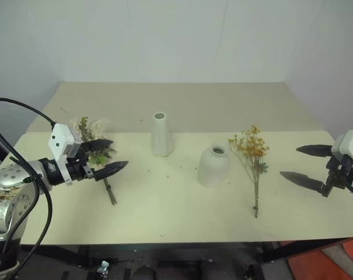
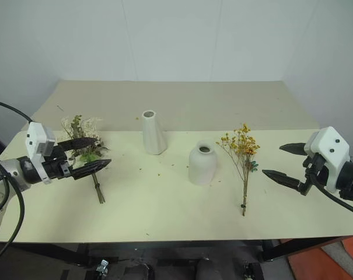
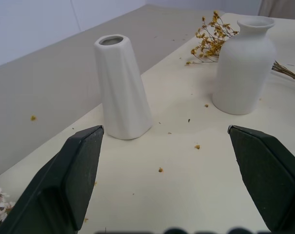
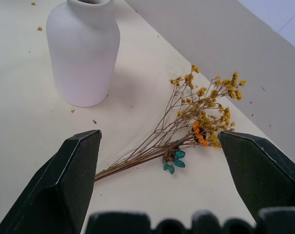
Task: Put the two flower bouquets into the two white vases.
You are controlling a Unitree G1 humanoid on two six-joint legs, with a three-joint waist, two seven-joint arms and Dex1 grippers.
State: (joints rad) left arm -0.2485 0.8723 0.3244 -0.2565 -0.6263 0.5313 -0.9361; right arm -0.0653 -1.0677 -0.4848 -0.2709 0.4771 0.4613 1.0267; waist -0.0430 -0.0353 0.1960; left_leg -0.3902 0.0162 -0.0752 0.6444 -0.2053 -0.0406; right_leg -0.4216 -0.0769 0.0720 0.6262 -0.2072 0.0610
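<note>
A cream table (image 1: 164, 216) carries two matte white ceramic vases: a tall slim cone vase (image 1: 161, 135) at twelve o'clock of centre, and a squat rounded vase (image 1: 214, 166) just beside it at four o'clock. Two bouquets lie flat: the mixed bunch (image 1: 94, 149) at nine o'clock, the wispy yellow-orange spray (image 1: 252, 157) at three. Left gripper (image 1: 106, 157) hovers over the mixed bunch, jaws wide, holding nothing; right gripper (image 1: 307, 166), equally spread and empty, stands well apart from the spray.

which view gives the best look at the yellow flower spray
The right wrist view: the yellow spray lies close, all but its stem ends in view, blossoms, thin stems and a small teal bit clear. Both eye views show it small, flat on the table beside the squat vase. The left wrist view catches blossoms behind that vase.
</note>
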